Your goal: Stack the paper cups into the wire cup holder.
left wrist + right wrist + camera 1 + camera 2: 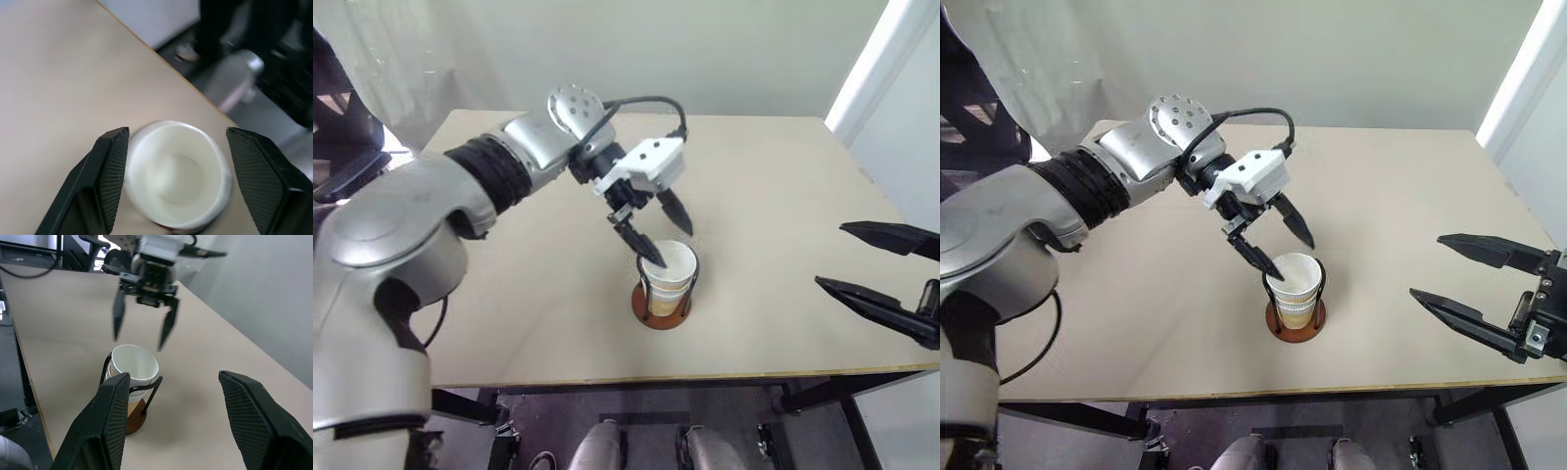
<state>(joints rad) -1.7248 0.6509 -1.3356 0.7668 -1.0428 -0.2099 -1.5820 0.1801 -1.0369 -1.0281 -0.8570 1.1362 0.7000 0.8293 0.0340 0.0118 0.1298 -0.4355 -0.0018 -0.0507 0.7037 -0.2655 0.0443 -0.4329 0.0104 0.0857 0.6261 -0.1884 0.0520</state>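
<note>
The paper cups point(670, 272) sit nested in the wire cup holder point(660, 313) near the table's front middle. The top cup's white rim and inside face up, and dark wire loops point(152, 395) rise around the stack. My left gripper point(674, 247) hangs just above the top cup, open, its fingertips on either side of the rim and holding nothing. The left wrist view looks straight down into the cup point(176, 178) between the spread fingers point(110, 171). My right gripper point(1426, 264) is off to the right, open and empty, at about cup height.
The tan table point(783, 186) has its front edge point(705, 376) close in front of the holder, with the floor below. A pale wall stands behind the table's far edge, and a white panel point(891, 88) rises at the far right.
</note>
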